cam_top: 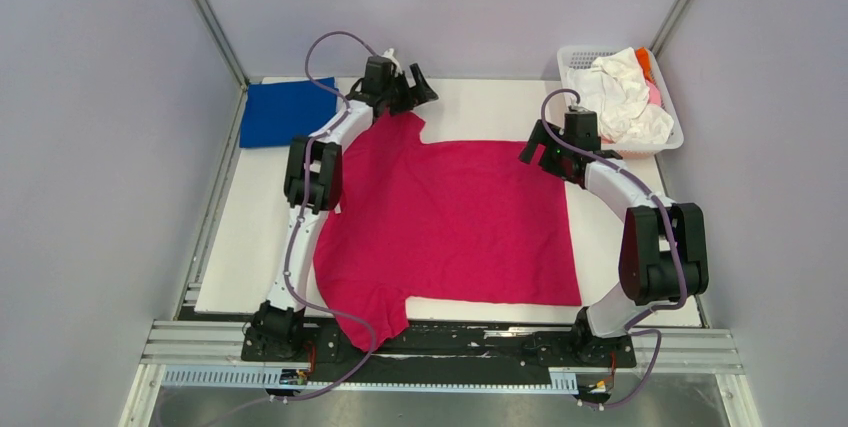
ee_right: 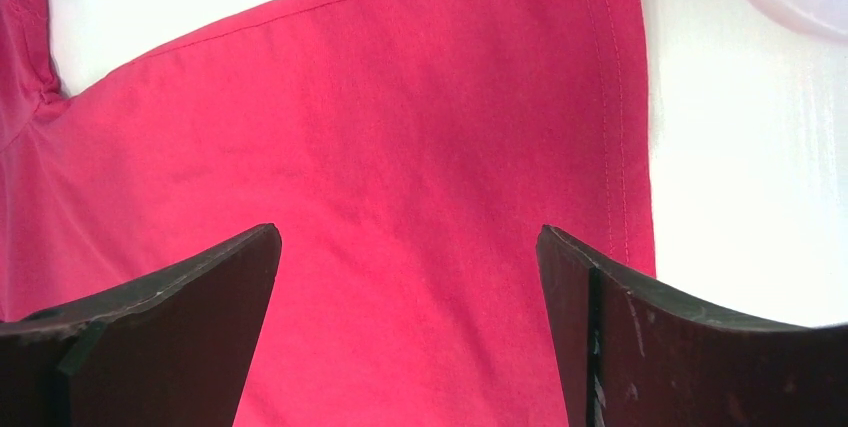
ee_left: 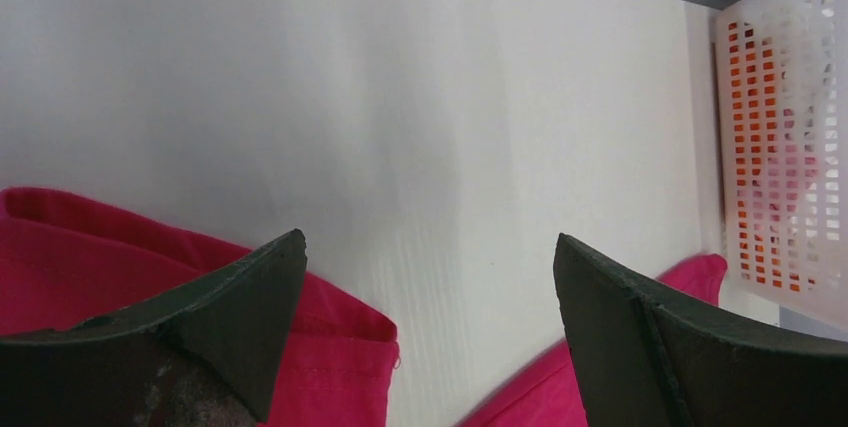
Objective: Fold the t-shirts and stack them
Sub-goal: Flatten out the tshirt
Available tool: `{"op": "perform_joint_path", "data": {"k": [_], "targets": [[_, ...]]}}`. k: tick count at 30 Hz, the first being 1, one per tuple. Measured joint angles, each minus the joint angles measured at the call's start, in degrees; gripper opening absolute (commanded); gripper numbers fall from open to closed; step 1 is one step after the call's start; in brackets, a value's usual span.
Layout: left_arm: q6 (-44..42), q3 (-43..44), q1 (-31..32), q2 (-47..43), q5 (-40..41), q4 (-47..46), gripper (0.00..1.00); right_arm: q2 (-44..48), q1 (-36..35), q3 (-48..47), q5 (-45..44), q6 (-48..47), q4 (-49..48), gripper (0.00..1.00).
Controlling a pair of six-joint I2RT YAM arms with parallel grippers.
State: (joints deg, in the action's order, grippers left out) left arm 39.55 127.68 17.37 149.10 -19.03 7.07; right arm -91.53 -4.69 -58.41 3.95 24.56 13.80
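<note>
One plain magenta-red cloth t-shirt lies spread flat mid-table, its long axis running left to right, sleeves toward the left arm and hem toward the right. The left gripper hangs wide open over the far sleeve, and the right gripper hangs wide open over the far hem corner. A folded royal-blue shirt lies far left, and a white plastic lattice basket of crumpled shirts stands far right.

Magenta shirt: spread flat at centre of table, hem to the right, sleeves to the left, near sleeve overhanging the front edge. Blue shirt: folded, far left corner. White shirt: crumpled in basket, with orange cloth and pink cloth beside it.
</note>
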Motion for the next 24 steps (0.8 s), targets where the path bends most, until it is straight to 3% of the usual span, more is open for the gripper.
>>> {"op": "perform_joint_path", "data": {"k": [5, 10, 15, 20, 24], "targets": [[-3.9, 0.6, 0.3, -0.6, 1.3, 5.3, 1.00, 0.0, 0.0, 0.0, 0.0, 0.0, 0.0, 1.00], [-9.0, -6.4, 0.5, -9.0, 6.1, 12.6, 1.00, 0.2, 0.0, 0.0, 0.0, 0.0, 0.1, 1.00], [-12.6, -18.8, 0.7, -26.6, 11.5, 16.2, 1.00, 1.1, 0.0, 0.9, 0.2, 0.4, 0.1, 1.00], [-13.0, -36.7, 0.7, -45.2, 14.9, 13.2, 1.00, 1.5, 0.0, 1.9, 0.7, 0.6, 0.3, 1.00], [-12.3, -48.4, 0.7, -50.2, 16.1, 12.4, 1.00, 0.8, 0.0, 1.9, 1.2, 0.6, 0.3, 1.00]]}}
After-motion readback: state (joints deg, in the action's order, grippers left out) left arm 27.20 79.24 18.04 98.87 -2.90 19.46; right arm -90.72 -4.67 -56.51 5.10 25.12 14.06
